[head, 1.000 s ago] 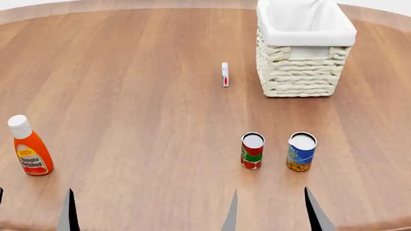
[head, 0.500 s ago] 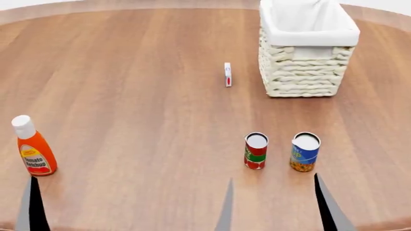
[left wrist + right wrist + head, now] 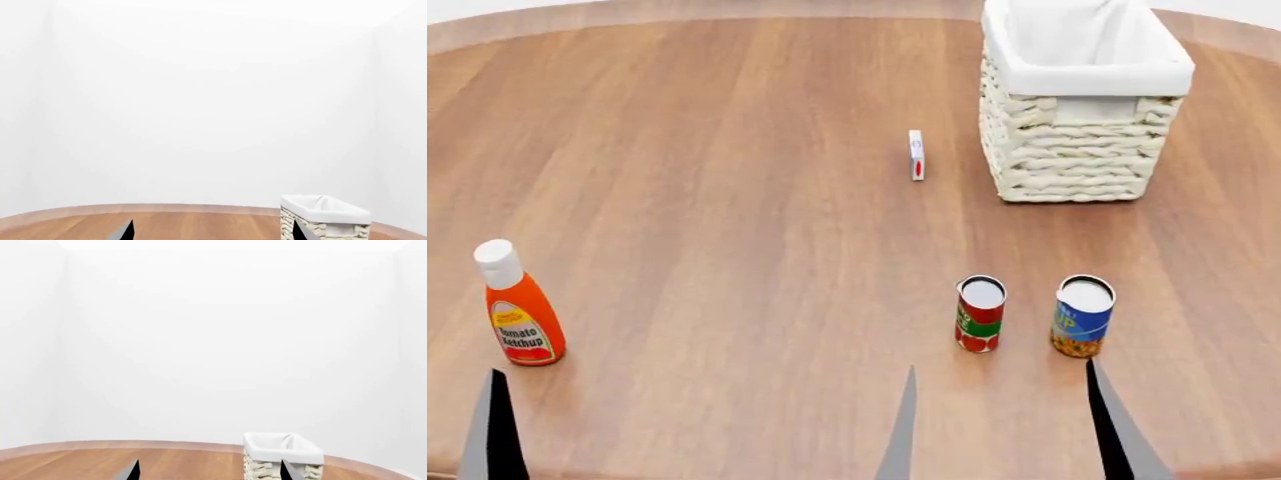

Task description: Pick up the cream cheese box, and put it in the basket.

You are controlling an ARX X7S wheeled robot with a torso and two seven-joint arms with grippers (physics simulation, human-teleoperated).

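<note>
Round wooden table (image 3: 721,200) carries everything. Basket (image 3: 1088,150) stands far ahead of the right gripper (image 3: 1001,430), upright, white liner over its rim. Ketchup bottle (image 3: 518,310) stands upright just ahead of the left gripper (image 3: 210,232). Red-and-green can (image 3: 980,313) and blue-and-orange can (image 3: 1082,316) stand side by side, apart, just ahead of the right jaws. Cream cheese box (image 3: 917,155) stands on edge beside the basket, not touching it, well ahead of both grippers. Both grippers' fingers are spread wide, holding nothing.

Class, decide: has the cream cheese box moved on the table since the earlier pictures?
No. The cream cheese box keeps its spot beside the basket; only the view shifted.
</note>
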